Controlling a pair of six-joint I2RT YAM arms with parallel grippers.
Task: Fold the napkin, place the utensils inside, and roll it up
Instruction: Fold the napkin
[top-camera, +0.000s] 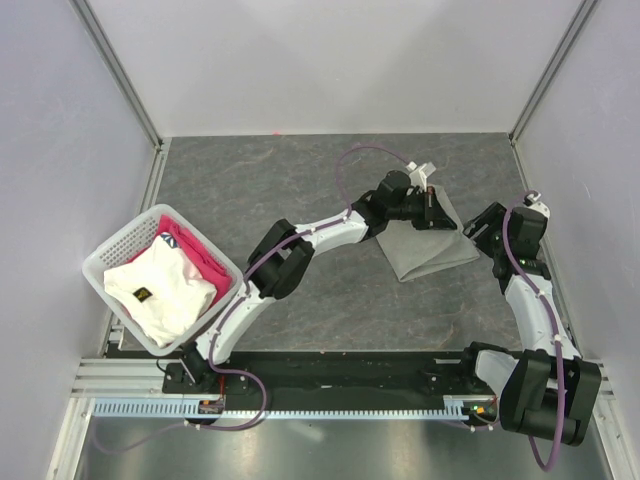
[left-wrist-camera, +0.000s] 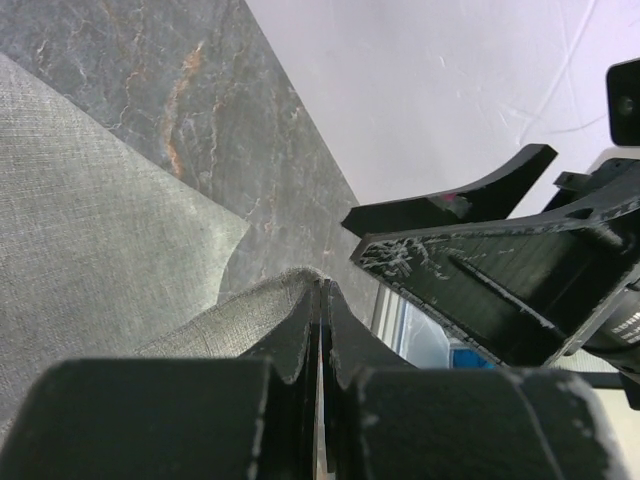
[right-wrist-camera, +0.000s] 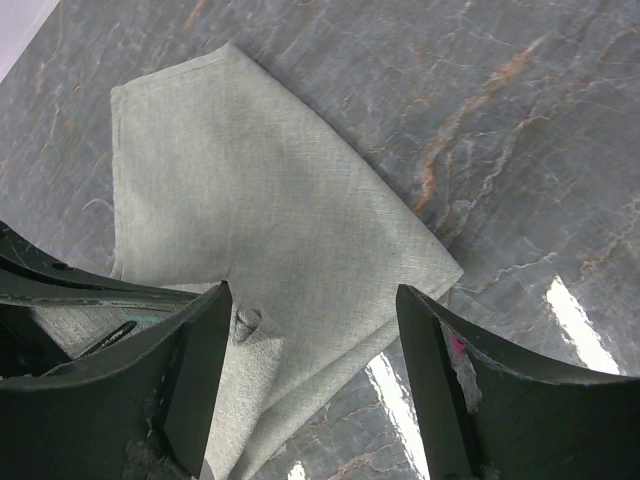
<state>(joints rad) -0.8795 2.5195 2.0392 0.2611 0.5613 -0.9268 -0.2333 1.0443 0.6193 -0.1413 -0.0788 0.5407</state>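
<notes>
Seemingly midway through the fold, your left gripper (left-wrist-camera: 320, 300) is clamped tight on a raised edge of the grey-green napkin (right-wrist-camera: 270, 220), which lies just beneath your right gripper (right-wrist-camera: 312, 300), jaws wide and empty, no utensils in sight, rolling yet to come.

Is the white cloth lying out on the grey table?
No, the white cloth is inside the basket, on top of the pink cloth.
</notes>
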